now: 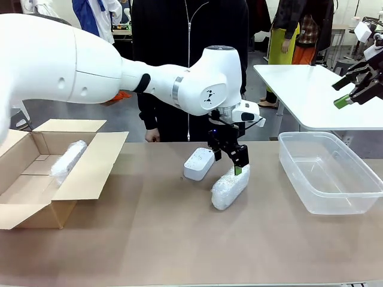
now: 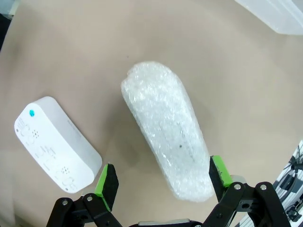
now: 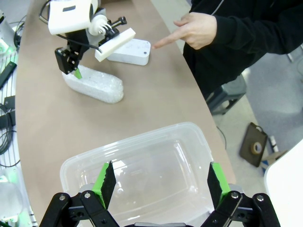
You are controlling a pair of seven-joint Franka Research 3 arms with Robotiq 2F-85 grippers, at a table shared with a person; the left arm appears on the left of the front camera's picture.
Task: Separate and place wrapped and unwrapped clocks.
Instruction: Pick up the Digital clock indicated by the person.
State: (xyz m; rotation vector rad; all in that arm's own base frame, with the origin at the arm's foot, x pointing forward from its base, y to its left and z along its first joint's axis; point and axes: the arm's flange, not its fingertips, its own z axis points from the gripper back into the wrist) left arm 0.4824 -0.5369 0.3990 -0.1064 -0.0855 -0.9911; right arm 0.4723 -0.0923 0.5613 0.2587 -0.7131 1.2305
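One bubble-wrapped clock [image 1: 229, 188] lies mid-table, and the bare white clock [image 1: 199, 163] sits just left of it, apart. My left gripper [image 1: 231, 159] hangs open over the bundle's far end. In the left wrist view the green fingertips [image 2: 106, 181] straddle the wrapped clock [image 2: 165, 127], with the bare clock [image 2: 56, 144] off to the side. Another wrapped clock [image 1: 68, 160] lies in the cardboard box [image 1: 90, 170] at the left. My right gripper [image 1: 352, 91] is raised at the far right, open [image 3: 158, 182] above the clear bin [image 3: 137, 140].
The clear plastic bin [image 1: 333, 204] stands at the table's right with nothing in it. A person in black stands at the far edge; a hand [image 3: 195, 28] points toward the bare clock [image 3: 132, 51]. A second white table [image 1: 311, 89] is behind, right.
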